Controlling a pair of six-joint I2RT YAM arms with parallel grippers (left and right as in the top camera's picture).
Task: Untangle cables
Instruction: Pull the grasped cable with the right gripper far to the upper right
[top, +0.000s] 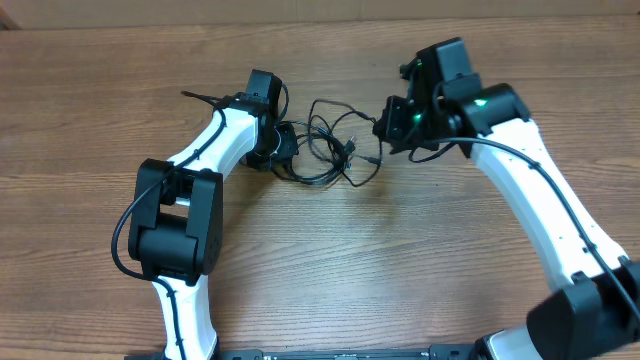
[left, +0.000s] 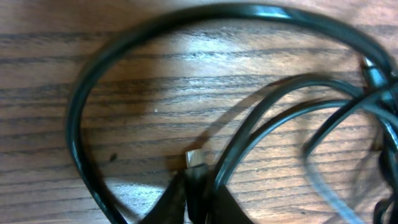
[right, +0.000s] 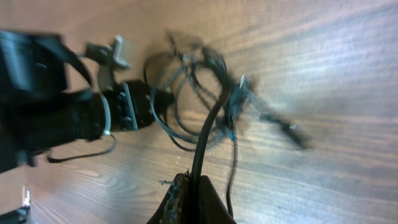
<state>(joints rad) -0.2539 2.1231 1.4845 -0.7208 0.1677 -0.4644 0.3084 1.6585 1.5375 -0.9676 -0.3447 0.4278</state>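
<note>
Wooden table (top: 330, 260) — left tool (left: 194, 190) and right tool (right: 191, 190) each pinch the tangled cables (top: 335, 148).

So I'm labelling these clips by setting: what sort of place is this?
Probably a robotics lab bench: a wood-grain table, two white robot arms, and a tangle of black cables between them.
</note>
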